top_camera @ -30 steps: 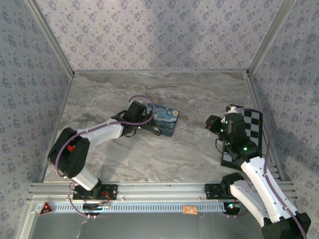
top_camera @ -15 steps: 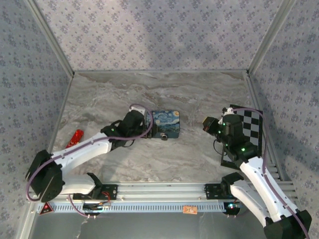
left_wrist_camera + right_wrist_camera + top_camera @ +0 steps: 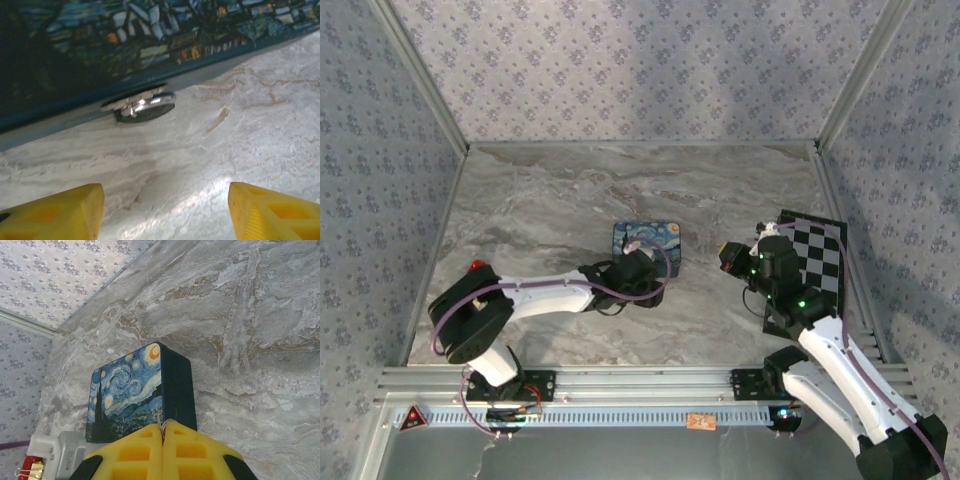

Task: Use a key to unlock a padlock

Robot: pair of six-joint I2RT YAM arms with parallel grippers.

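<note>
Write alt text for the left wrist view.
A small shiny padlock is attached to the side of a painted box. The yellow fingertips of the left gripper sit apart in the bottom corners, nothing between them.

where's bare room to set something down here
Free: marble table between the blue swirl-painted box and back wall. Crowded: the box's near side, with the small dark padlock and left gripper; right gripper hangs by the black-and-white checkerboard.
</note>
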